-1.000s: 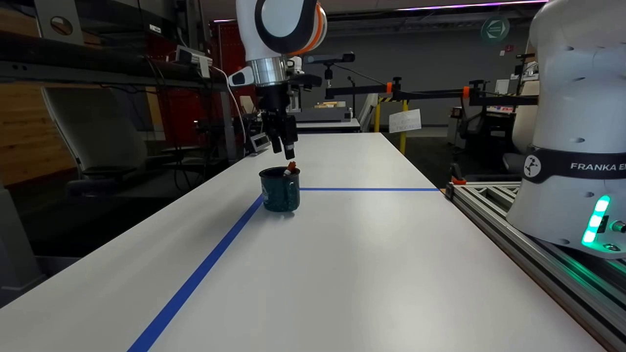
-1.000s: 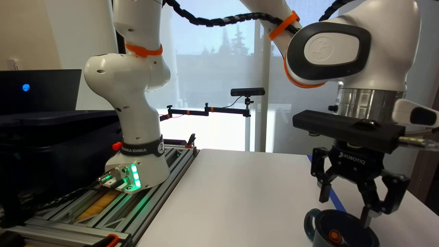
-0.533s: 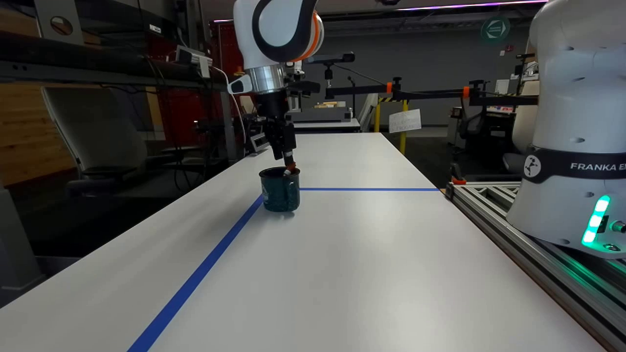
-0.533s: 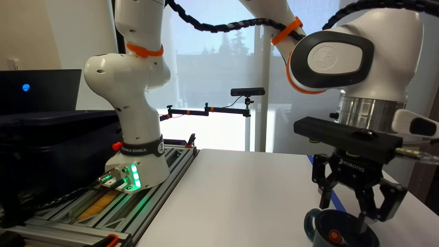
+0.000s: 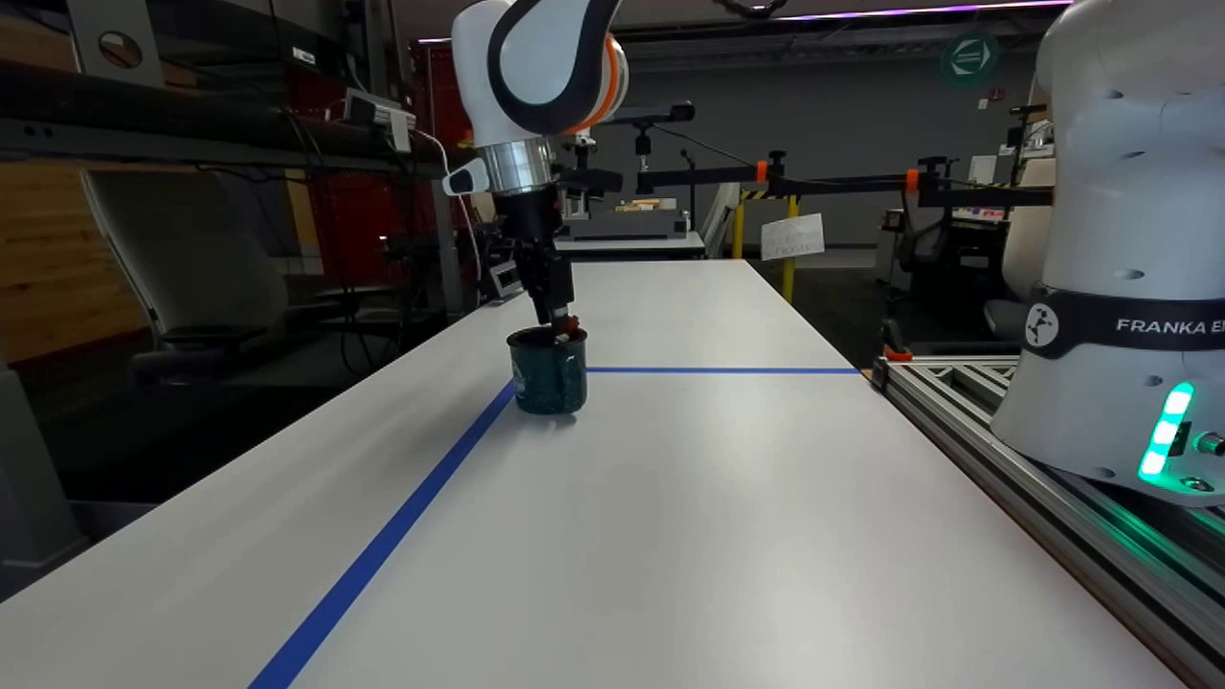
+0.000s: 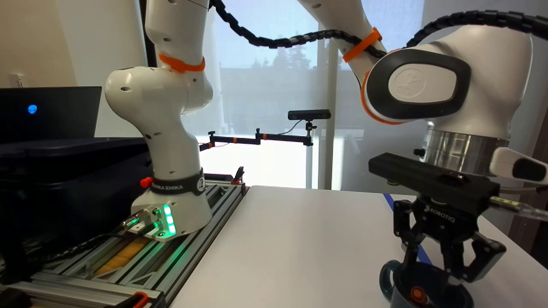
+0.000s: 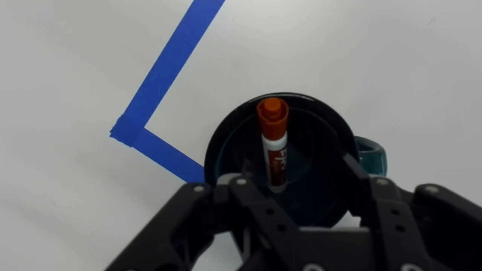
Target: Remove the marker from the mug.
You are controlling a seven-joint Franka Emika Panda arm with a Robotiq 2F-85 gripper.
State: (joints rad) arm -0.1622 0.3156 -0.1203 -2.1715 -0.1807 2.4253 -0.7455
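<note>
Standing upright on the tabletop (image 5: 718, 478), the mug (image 5: 547, 381) contains the marker (image 7: 275, 141), which leans inside with its orange end upward, above the rim. At the mug's mouth, the gripper (image 7: 300, 167) has its fingers spread well apart and holds nothing.

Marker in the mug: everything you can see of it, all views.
The marker is slim, round and plastic-looking: orange cap with a stepped tip, white barrel, reddish-brown label with white lettering, perhaps starting EX, the rest unreadable. It leans in the mug, cap up at the rim, pale lower end down inside; whether it touches the rim is unclear. In the wrist view the jaws stand open, with it showing between them and no contact visible.
</note>
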